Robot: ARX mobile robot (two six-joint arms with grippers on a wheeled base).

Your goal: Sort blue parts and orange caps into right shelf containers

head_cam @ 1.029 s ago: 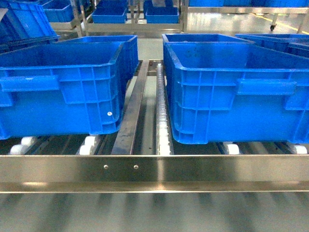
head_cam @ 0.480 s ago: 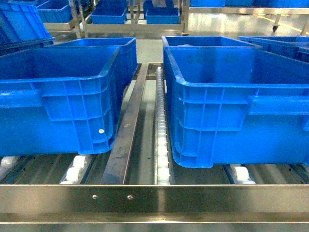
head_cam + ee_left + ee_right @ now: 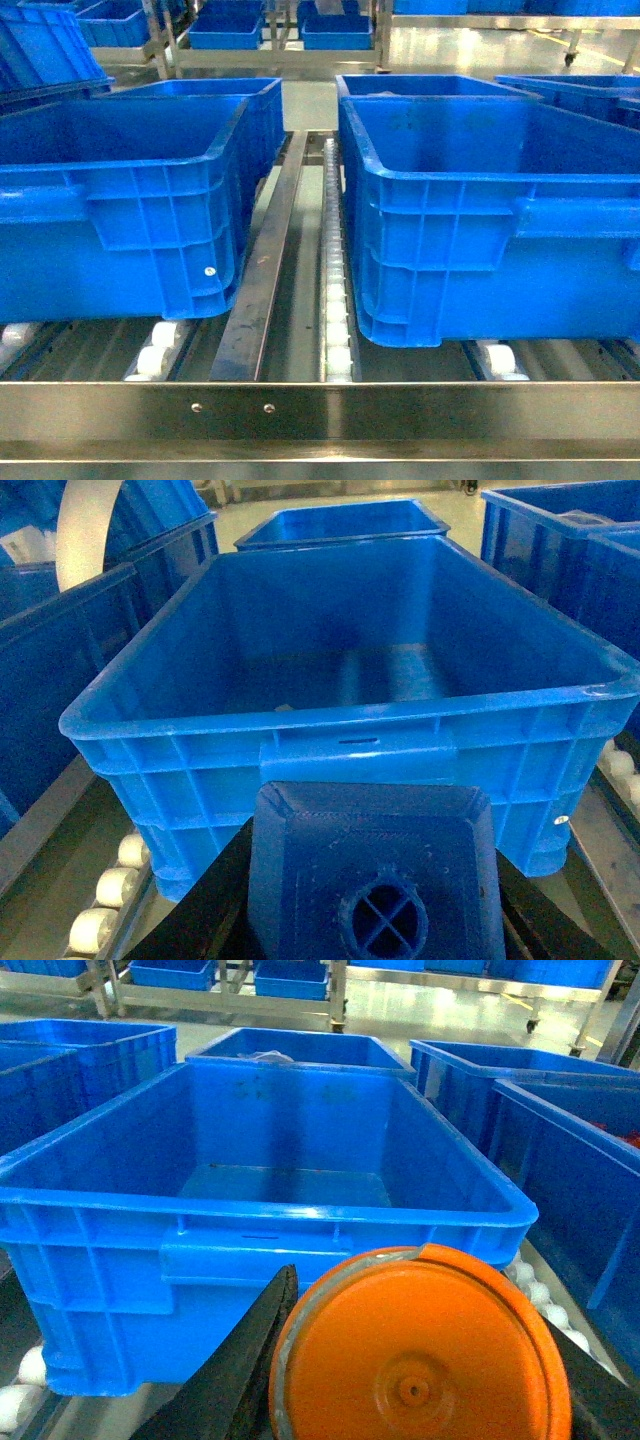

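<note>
In the left wrist view a blue part [image 3: 375, 870] with a round stud fills the bottom. My left gripper [image 3: 372, 905] is shut on it, with a black finger [image 3: 210, 895] on each side. It hovers just in front of a big blue container [image 3: 350, 725] whose visible floor is bare. On the right wrist view an orange cap [image 3: 420, 1360] faces the camera with its flat end. My right gripper [image 3: 420, 1395] is shut on it, before another container [image 3: 250, 1215]. The head view shows both containers [image 3: 120, 240] [image 3: 480, 250], with no gripper in sight.
The containers stand on white roller tracks [image 3: 338, 300] behind a steel front rail [image 3: 320, 410], with a steel divider [image 3: 262, 270] between them. More blue crates sit behind [image 3: 205, 90] and to the right [image 3: 560, 1170]. Farther racks hold small blue bins [image 3: 228, 30].
A second ago the head view moved in closer to the two containers. Over the last half second nothing has shifted.
</note>
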